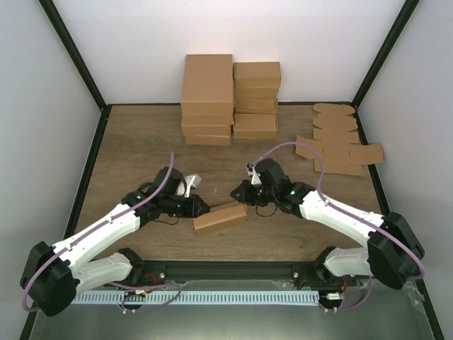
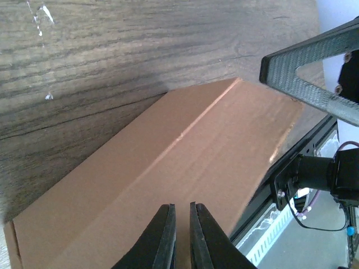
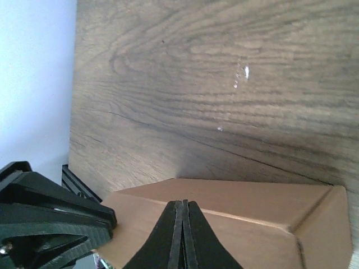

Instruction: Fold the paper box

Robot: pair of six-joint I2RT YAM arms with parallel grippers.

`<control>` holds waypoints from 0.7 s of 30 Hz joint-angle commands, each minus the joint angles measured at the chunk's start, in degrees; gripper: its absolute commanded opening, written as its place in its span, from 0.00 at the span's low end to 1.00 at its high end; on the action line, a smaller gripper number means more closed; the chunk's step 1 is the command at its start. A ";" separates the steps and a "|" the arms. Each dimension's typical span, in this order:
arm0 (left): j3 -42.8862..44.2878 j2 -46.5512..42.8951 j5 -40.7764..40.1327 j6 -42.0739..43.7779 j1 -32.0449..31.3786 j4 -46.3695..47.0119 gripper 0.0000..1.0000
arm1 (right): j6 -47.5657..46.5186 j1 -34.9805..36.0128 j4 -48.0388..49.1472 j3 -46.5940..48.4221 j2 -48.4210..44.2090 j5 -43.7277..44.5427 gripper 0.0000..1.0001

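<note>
The paper box (image 1: 219, 217) is a closed brown carton lying slantwise on the wooden table (image 1: 141, 142), between my two grippers. My left gripper (image 1: 202, 207) is at its left end. In the left wrist view the jaws (image 2: 180, 207) are all but shut with a thin empty gap, over the box's top (image 2: 196, 157). My right gripper (image 1: 236, 193) is at the box's far right end. In the right wrist view it (image 3: 181, 203) is fully shut and empty over the box (image 3: 252, 224). Neither gripper holds the box.
Two stacks of ready-made brown cartons (image 1: 230, 99) stand at the back centre. A heap of flat brown blanks (image 1: 340, 142) lies at the back right. A black rail (image 1: 233, 269) runs along the near edge. White walls close in the sides.
</note>
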 commanded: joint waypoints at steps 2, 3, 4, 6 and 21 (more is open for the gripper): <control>-2.00 -1.34 2.52 -1.85 -0.14 4.43 0.11 | 2.69 -0.81 5.83 -4.91 -1.03 -2.76 0.01; -2.28 -1.24 2.74 -2.07 -0.15 4.87 0.11 | 2.90 -0.98 6.54 -5.90 -1.02 -3.27 0.01; -2.63 -1.16 2.78 -2.26 -0.15 5.02 0.11 | 3.16 -1.07 7.06 -6.72 -1.07 -3.63 0.01; -3.32 -1.17 2.39 -2.76 -0.15 5.34 0.11 | 3.65 -1.10 7.95 -7.94 -1.21 -3.80 0.01; -5.34 -1.85 -0.56 -3.31 -0.15 5.84 0.13 | 4.31 -1.10 12.19 -10.56 0.87 -2.54 0.01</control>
